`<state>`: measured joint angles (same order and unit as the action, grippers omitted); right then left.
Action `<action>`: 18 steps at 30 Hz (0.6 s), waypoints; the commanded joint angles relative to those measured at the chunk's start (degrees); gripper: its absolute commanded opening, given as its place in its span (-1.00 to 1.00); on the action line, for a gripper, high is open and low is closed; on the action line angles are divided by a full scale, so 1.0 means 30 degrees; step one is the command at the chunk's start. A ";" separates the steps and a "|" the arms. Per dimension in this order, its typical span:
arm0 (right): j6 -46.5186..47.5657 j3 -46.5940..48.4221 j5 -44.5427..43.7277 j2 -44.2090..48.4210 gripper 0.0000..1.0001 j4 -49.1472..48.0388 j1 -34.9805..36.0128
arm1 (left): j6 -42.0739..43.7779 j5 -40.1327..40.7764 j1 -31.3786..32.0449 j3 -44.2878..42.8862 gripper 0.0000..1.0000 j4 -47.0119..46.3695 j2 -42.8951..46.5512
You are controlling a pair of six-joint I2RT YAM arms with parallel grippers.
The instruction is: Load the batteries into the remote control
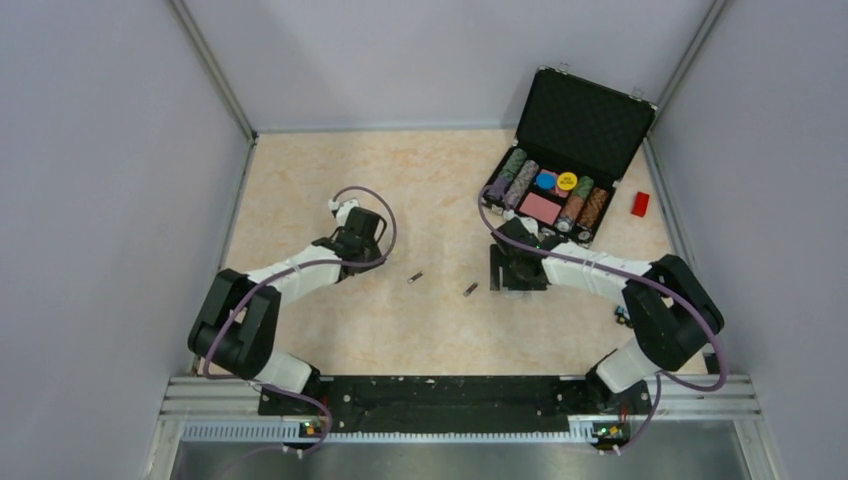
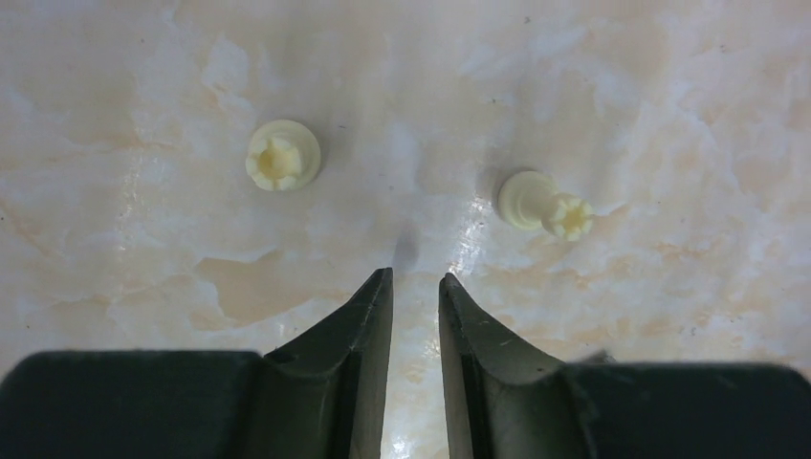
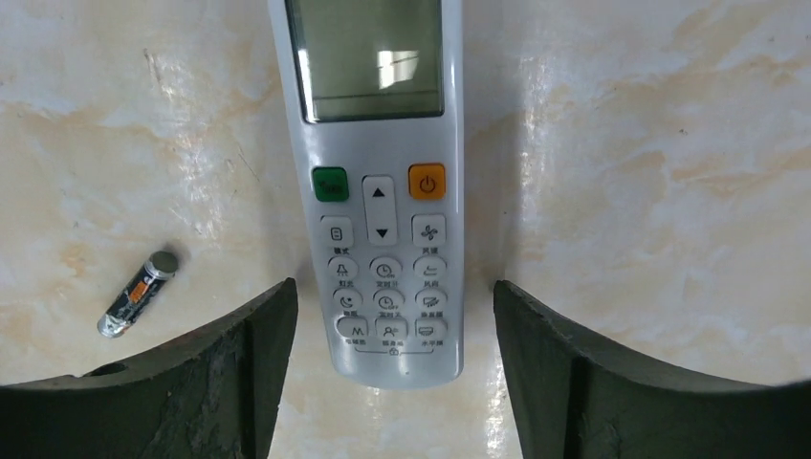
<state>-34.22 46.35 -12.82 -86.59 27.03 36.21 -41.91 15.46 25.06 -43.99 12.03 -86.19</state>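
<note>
The remote control (image 3: 383,182) lies face up on the marble tabletop, screen away from me, green and orange buttons showing. Its lower end sits between the fingers of my right gripper (image 3: 394,287), which stands open with a gap on each side and touches nothing. One of the batteries (image 3: 139,294) lies to the left of the remote. From above, two batteries (image 1: 415,278) (image 1: 470,290) lie between the arms, and my right gripper (image 1: 512,265) hides the remote. My left gripper (image 2: 416,277) (image 1: 357,238) hovers over the table, jaws slightly open and empty.
Two cream pegs (image 2: 282,156) (image 2: 545,204) lie just beyond the left fingertips. An open black case of poker chips (image 1: 560,180) stands behind the right gripper, with a small red block (image 1: 640,203) to its right. Grey walls enclose the table.
</note>
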 commanded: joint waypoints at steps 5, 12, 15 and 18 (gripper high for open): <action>0.0142 0.1451 -0.1966 -0.1978 -0.08 -0.0657 0.0366 | 0.0675 -0.0867 0.0027 0.0339 -0.06 -0.1223 0.1874; 0.1066 0.1949 -0.0974 -0.0737 -0.54 -0.0832 0.0410 | 0.1145 -0.2200 0.0012 0.0866 0.32 -0.2425 0.3868; 0.1741 0.2945 0.2560 0.0649 -0.57 -0.1604 0.0386 | 0.1644 -0.3388 0.0010 0.0864 0.38 -0.3131 0.5141; 0.2018 0.4042 0.7292 0.1663 -0.57 -0.2969 0.0386 | 0.1529 -0.4605 -0.0058 0.0215 0.41 -0.3200 0.6351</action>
<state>-30.70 51.16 -7.90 -88.20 25.23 36.73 -38.57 7.51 25.04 -41.32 7.27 -72.64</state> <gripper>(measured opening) 0.481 0.690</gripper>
